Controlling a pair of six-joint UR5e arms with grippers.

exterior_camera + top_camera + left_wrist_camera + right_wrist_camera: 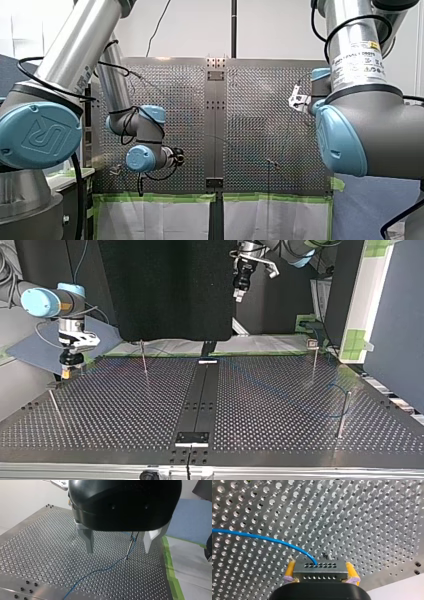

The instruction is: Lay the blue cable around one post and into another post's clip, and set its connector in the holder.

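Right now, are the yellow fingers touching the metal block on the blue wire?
Touching. The right wrist view shows my right gripper with its yellow pads pressed against both ends of the metal block, no gap.

The front view looks from behind and above the arms (75,45) across the perforated surface (260,125), the top view faces back at them from low beyond its far edge, and both wrist views hang close over that surface, sharing the blue cable (262,538)
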